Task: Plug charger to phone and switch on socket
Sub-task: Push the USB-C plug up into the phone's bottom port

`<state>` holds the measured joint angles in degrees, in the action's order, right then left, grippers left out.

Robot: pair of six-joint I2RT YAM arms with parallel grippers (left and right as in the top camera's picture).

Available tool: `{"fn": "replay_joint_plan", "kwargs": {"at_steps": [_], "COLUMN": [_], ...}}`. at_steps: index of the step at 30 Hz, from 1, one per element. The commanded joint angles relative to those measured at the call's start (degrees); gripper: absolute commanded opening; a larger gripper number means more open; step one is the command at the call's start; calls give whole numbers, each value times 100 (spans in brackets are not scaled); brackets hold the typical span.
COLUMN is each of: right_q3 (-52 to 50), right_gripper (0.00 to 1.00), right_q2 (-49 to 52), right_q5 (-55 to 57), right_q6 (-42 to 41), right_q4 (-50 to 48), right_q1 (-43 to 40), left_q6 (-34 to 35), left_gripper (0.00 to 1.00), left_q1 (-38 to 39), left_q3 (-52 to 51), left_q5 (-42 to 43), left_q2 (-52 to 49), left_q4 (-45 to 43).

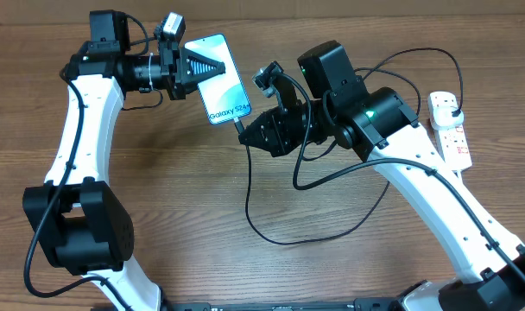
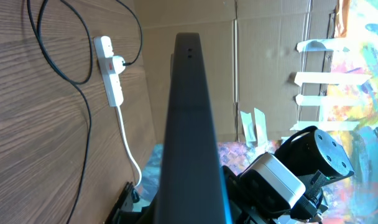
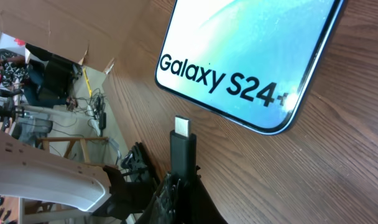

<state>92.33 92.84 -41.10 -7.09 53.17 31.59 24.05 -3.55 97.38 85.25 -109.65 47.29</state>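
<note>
Clamping the far-left end of the slim rectangular light-blue-screened phone, the left gripper has its jaws closed tight on it, with black fingers over the screen. The phone is held left of centre, well above the brown wood-grain table, with the "Galaxy S24" text at its near end. The left wrist view shows only its dark edge running up the middle. Its screen faces roughly up.

Just right of and nearer than the phone's bottom edge, the right gripper is pinched closed on the small black connector of the thin black charger. In the right wrist view the metal tip points at the phone's bottom edge, close but apart, not inserted. The black cable drops toward the near side, loops right across the table and arcs over to the far right.

At far right the white elongated plastic power-strip socket with small red switches lies flat, a plug seated near its far end. The switch position is too small to tell.
</note>
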Motion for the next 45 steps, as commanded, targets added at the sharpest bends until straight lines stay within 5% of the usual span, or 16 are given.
{"fn": "replay_joint_plan", "kwargs": {"at_steps": [1, 16, 45], "right_q3": [-2, -4, -9], "right_gripper": [4, 4, 4], "right_q2": [-144, -142, -138], "right_q5": [17, 490, 570], "right_q6": [-173, -931, -1073], "right_q4": [-35, 7, 26], "right_q1": [33, 210, 227], "left_q6": [92, 195, 192], "left_gripper": [4, 4, 4], "left_q1": [26, 26, 186], "left_q3": [24, 24, 24], "left_q5": [160, 153, 133], "left_q2": [24, 24, 24], "left_q4": [7, 2, 2]}}
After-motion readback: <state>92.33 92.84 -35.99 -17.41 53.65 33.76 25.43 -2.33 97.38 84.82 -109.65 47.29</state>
